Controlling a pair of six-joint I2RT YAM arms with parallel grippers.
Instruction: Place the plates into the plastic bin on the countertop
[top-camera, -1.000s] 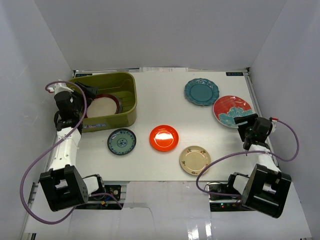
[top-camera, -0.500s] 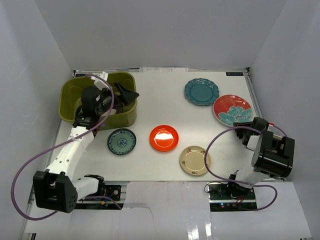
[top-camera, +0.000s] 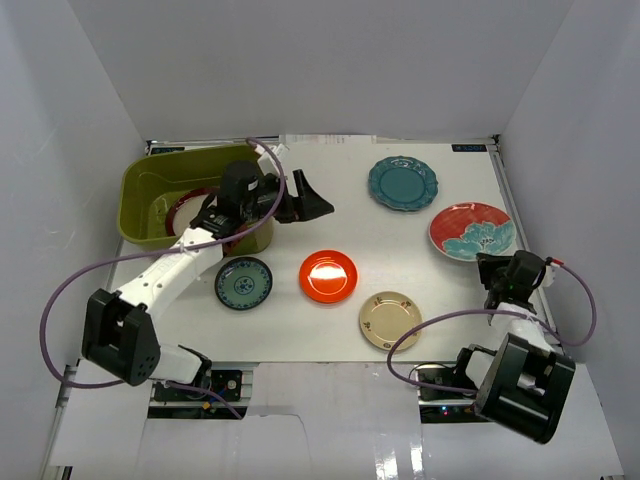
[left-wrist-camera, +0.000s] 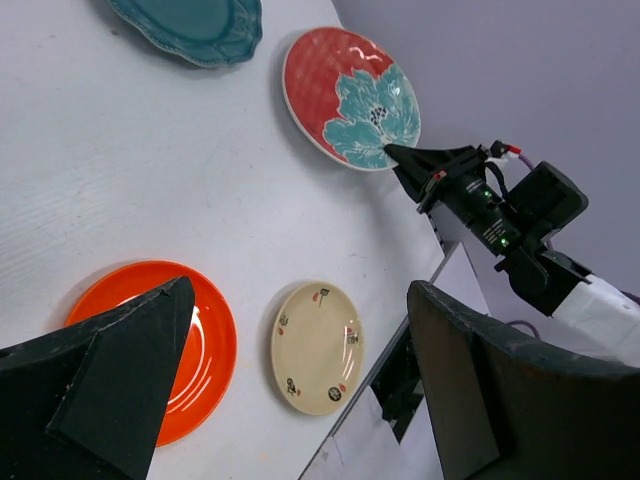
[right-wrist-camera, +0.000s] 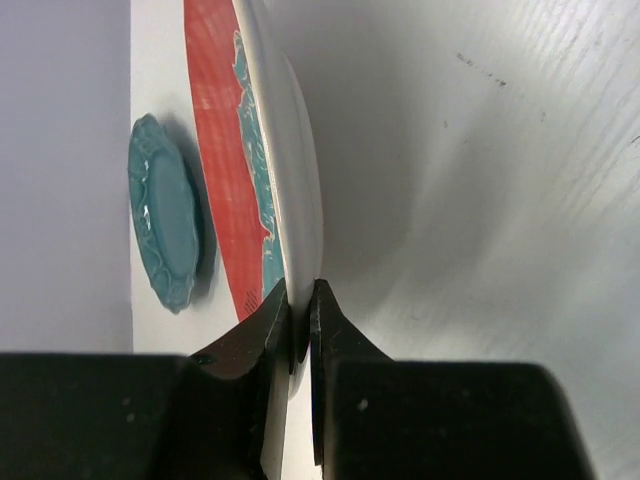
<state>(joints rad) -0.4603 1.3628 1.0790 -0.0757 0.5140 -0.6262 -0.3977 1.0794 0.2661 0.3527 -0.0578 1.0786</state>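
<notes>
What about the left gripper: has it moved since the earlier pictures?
Yes. The left gripper swung right, from over the green bin to beyond its right rim, above the table.

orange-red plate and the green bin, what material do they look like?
Orange-red plate: likely glazed ceramic, possibly melamine; very glossy, with bright white glare at its centre. Green bin: moulded plastic with a smooth semi-gloss finish; rounded corners, flared rim, soft sheen on the inner walls.
</notes>
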